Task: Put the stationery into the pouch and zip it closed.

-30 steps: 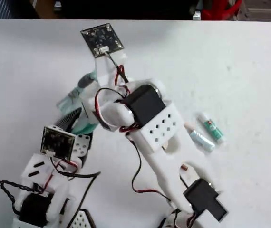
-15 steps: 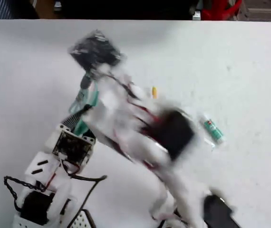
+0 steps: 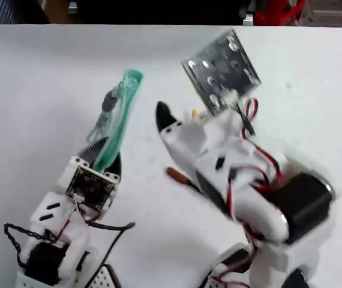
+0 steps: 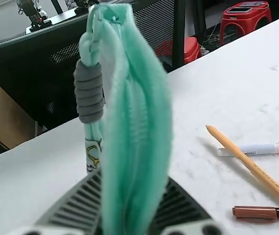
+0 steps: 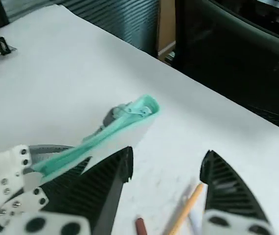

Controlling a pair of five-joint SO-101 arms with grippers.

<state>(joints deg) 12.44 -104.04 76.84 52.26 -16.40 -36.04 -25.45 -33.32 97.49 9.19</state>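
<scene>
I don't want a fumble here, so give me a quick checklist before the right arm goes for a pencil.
1. Left tool clamped on the pouch: ok.
2. Pouch mouth unzipped: cannot tell.
3. Right tool open: ok.
4. Orange pencil lies free below the right tool: ok.
5. Stationery inside the pouch: not ok; the pencil, brown marker and pale pen lie on the table.

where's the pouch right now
In the high view the pouch is left of centre over the table, held on edge in the left gripper, the brown pen to its right.
</scene>
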